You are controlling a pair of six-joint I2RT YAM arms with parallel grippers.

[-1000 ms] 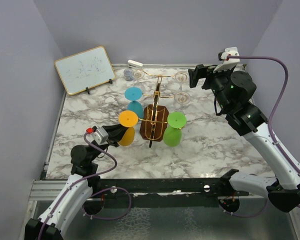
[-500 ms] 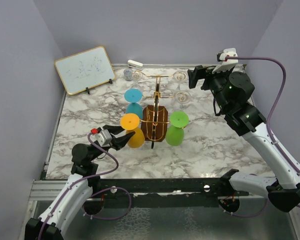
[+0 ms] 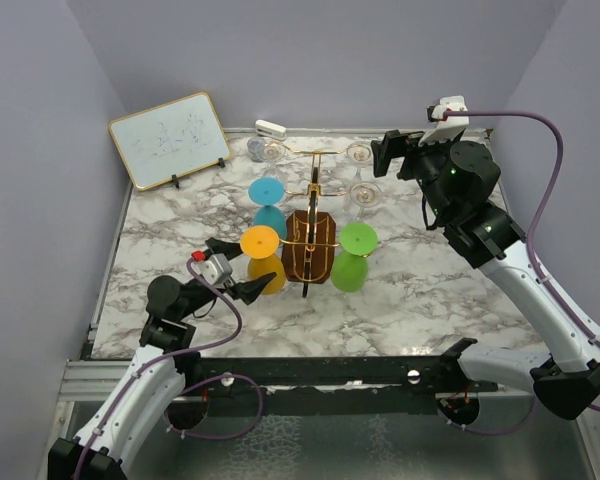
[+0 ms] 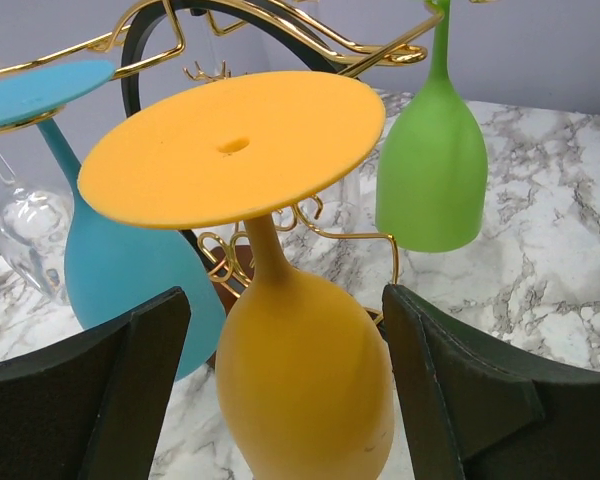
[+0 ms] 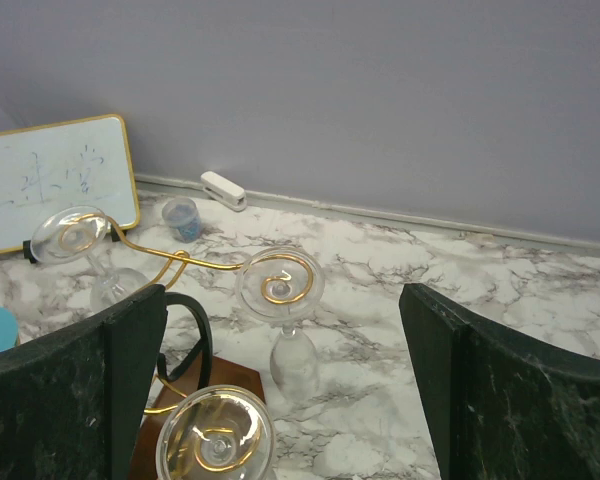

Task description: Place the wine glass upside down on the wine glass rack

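Observation:
The wine glass rack [image 3: 310,245], gold wire arms on a brown wooden base, stands mid-table. An orange wine glass [image 3: 261,258] hangs upside down from its near-left arm, foot resting on the gold wire [image 4: 280,25]. My left gripper [image 3: 248,268] is open; in the left wrist view its fingers [image 4: 90,400] flank the orange bowl [image 4: 300,370] with a gap on the left only. My right gripper [image 3: 390,152] hovers open above the rack's far right, holding nothing.
Blue [image 4: 120,270] and green [image 4: 432,170] glasses hang upside down on the rack, as do clear glasses [image 5: 280,285] on the far arms. A whiteboard [image 3: 170,140] leans at the back left; a small cup [image 3: 255,149] and a white object [image 3: 270,128] sit by the back wall.
My left gripper has opened off the orange glass's bowl. The glass stays hanging on the rack. The right arm has barely moved.

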